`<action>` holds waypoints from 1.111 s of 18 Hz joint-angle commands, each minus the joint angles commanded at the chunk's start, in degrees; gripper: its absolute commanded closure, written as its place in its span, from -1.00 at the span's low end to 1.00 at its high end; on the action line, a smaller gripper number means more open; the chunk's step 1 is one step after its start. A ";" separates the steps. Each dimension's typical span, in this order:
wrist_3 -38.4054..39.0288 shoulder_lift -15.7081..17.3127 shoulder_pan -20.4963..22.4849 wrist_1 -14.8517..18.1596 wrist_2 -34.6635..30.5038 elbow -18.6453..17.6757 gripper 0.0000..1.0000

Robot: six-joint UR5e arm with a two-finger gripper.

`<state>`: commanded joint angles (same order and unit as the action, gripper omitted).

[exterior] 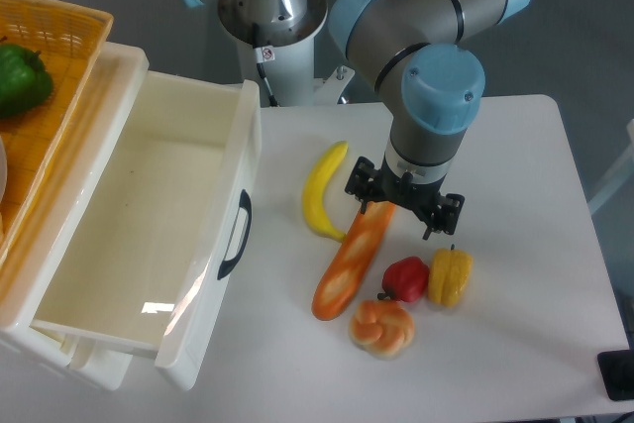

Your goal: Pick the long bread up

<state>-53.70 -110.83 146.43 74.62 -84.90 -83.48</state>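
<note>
The long bread (pixel 351 266) is a glossy orange-brown loaf lying slantwise on the white table (pixel 515 165), lower end toward the front. Its upper end reaches under my gripper (pixel 401 203). The gripper points straight down over that end, and its black jaws look spread to either side of the loaf, so it seems open. The fingertips themselves are visible below the wrist. The loaf rests on the table.
A yellow banana (pixel 321 195) lies just left of the loaf. A red pepper (pixel 406 277), a yellow pepper (pixel 451 276) and a knotted tan bun (pixel 382 327) crowd its right and front. An open white drawer (pixel 245 151) fills the left, with an orange basket (pixel 64 37) holding a green pepper (pixel 20 76).
</note>
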 joint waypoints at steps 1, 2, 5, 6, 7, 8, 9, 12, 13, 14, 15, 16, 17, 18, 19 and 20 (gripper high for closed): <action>0.00 0.00 0.00 -1.40 0.00 -1.23 -1.00; 0.09 0.26 -0.09 -3.50 0.00 -2.29 -1.00; 0.62 0.53 -0.26 -5.54 -1.66 -4.32 -1.00; 0.44 0.53 -0.26 -5.54 -2.37 -4.49 -1.00; 0.35 0.53 -0.26 -5.54 -2.90 -4.93 -1.00; 0.35 0.53 -0.35 -5.63 -3.16 -5.72 -1.00; 0.18 0.61 -0.35 -5.80 -3.08 -6.86 -1.00; 0.18 0.70 -0.35 -7.73 -2.81 -10.64 -1.00; 0.18 0.62 -0.35 -8.00 -2.81 -10.91 -1.00; 0.18 0.53 -0.44 -8.00 -2.90 -11.26 -1.00; 0.18 0.44 -0.53 -8.18 -3.07 -11.78 -1.00; 0.18 0.27 -0.70 -8.18 -3.42 -12.05 -1.00; 0.18 0.18 -0.88 -8.18 -3.69 -12.66 -1.00; 0.18 0.00 -0.97 -8.27 -4.04 -13.19 -1.00; 0.18 -0.17 -0.97 -8.35 -4.39 -13.54 -1.00; 0.18 -0.44 -0.97 -8.53 -4.48 -13.72 -1.00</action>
<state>-53.53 -111.27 145.46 66.10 -89.38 -97.21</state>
